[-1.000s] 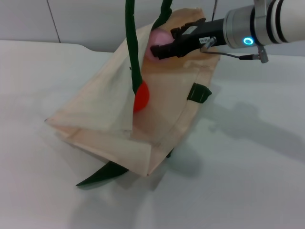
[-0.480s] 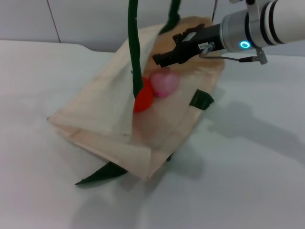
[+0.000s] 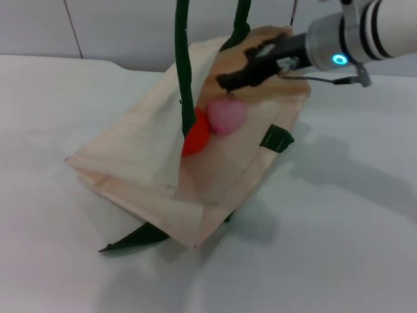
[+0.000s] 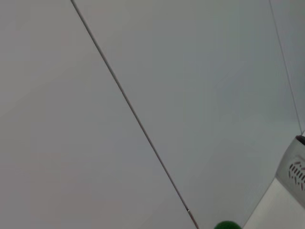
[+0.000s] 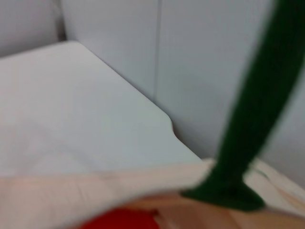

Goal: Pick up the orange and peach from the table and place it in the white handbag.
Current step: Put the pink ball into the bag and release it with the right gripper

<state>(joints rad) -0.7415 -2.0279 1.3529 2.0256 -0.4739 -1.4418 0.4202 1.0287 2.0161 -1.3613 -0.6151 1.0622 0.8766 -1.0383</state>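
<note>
Head view: right gripper point(image 3: 229, 83) reaches slanting down over the white handbag point(image 3: 143, 150), jaws apart, above the peach point(image 3: 227, 115).

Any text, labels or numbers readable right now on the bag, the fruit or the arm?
No readable text anywhere.
white handbag: plain fabric, no print.
orange and peach: unmarked.
right gripper: a small pale label sits behind it on the wrist, too small to read.

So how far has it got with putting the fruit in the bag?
Nearly finished, it seems. The orange and the peach both lie side by side inside the white handbag. The right gripper hangs empty and open just above the peach. Nothing is left on the table to collect; the arm probably only needs to pull away.
</note>
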